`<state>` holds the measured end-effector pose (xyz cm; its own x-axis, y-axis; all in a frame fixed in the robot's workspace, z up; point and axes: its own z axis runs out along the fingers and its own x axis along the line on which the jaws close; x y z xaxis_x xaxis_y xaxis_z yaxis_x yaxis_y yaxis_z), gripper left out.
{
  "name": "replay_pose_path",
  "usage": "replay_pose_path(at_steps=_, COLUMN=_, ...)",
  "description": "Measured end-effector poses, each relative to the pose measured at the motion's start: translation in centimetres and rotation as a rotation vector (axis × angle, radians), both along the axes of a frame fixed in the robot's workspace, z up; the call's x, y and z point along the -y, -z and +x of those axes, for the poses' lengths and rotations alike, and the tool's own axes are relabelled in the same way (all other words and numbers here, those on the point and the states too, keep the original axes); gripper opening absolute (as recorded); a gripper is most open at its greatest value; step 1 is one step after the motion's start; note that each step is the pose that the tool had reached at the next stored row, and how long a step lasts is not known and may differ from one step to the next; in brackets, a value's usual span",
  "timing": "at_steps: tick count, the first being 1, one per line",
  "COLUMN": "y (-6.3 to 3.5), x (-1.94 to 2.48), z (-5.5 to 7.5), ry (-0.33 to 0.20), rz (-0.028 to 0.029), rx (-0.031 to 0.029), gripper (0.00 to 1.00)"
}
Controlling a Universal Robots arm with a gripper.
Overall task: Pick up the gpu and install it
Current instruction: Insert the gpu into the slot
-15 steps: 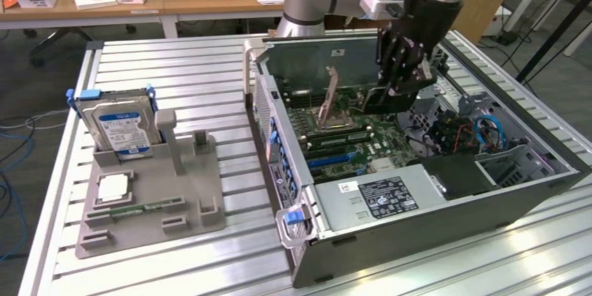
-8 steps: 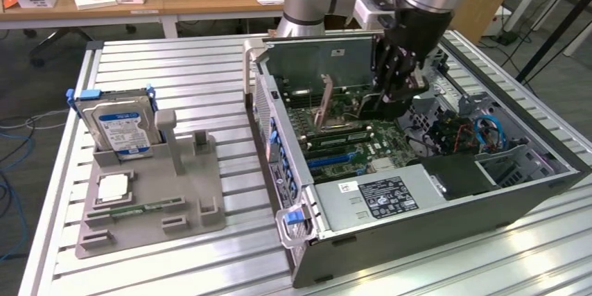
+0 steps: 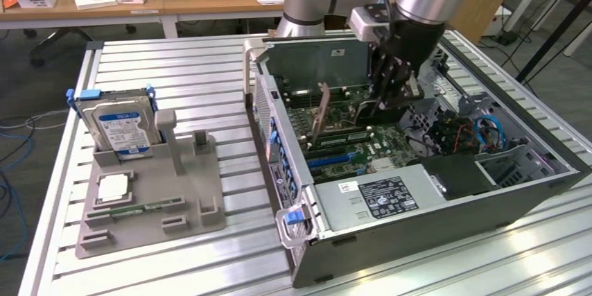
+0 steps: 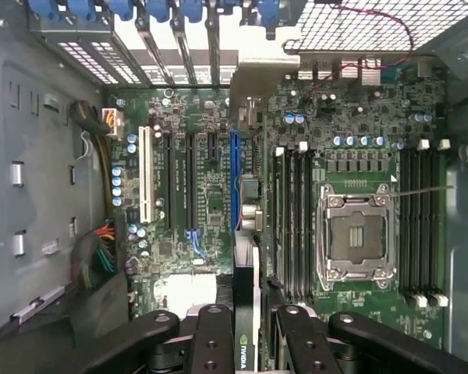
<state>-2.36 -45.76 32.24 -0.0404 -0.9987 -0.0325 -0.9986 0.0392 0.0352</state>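
Slatted metal tabletop (image 3: 166, 67) carries an open computer case (image 3: 444, 199); inside, the gripper (image 4: 246, 335) pinches the thin black gpu (image 4: 244, 312) edgewise, a stiff, light, probably fragile card.

gpu (image 3: 321, 117) upright over the motherboard (image 3: 370, 152)

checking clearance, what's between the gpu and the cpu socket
Black memory slots lie between the gpu and the cpu socket, seen in the wrist view.

Open-topped grey metal computer case (image 3: 389, 240), entry free from above; inside, hemmed by the upright brown-backed black gpu card (image 3: 323, 112), black memory slot rows (image 4: 296, 218), tangled coloured cables (image 3: 481, 136); beside the case, grey plastic holder tray (image 3: 185, 192) with upright silver hard drive (image 3: 120, 126).
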Motion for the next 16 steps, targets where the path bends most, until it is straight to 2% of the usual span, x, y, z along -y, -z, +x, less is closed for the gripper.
replay_pose_path(at_steps=5, y=0.76, x=0.12, z=-0.5, ry=-0.008, rz=0.0000, rx=0.0001, gripper=0.26)
replay_pose_path(at_steps=16, y=2.48, x=0.18, z=-2.7, ry=-0.016, rz=0.0000, rx=0.0000, gripper=0.26)
